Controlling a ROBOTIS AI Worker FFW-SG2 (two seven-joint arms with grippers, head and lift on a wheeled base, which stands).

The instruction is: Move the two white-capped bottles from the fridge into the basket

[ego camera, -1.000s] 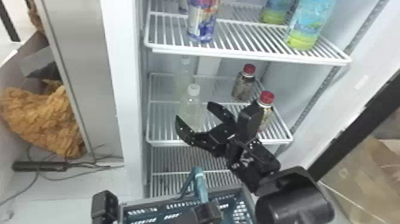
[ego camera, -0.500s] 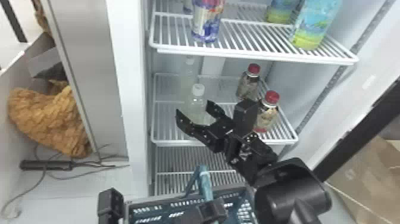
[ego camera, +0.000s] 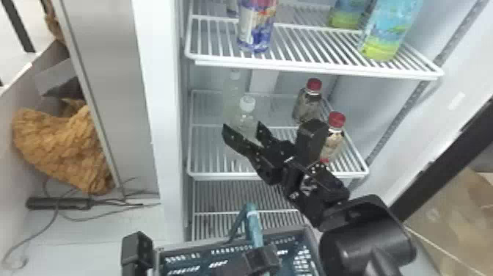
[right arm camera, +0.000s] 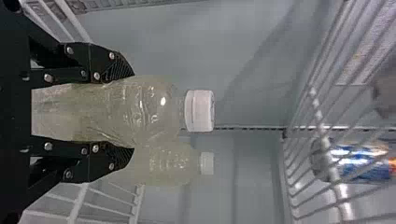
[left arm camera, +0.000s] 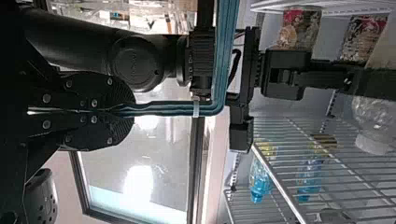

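Left tool (left arm camera: 133, 111) closed on handle (left arm camera: 168, 108) of basket (ego camera: 282, 233). On shelf (ego camera: 220, 176), rear bottle (ego camera: 232, 91) stands behind front bottle (ego camera: 245, 119), clasped by right tool (right arm camera: 132, 112). Risks: sideways withdrawal topples the rear; slack grip drops the front.

You can read no words, brands, numbers or signs, whether on the purple bottle (ego camera: 255, 29) and the blue-green bottle (ego camera: 389, 33) near the upper shelf's (ego camera: 319, 69) front edge or on the red-capped bottle (ego camera: 333, 143) near the lower shelf's (ego camera: 220, 177) right edge.
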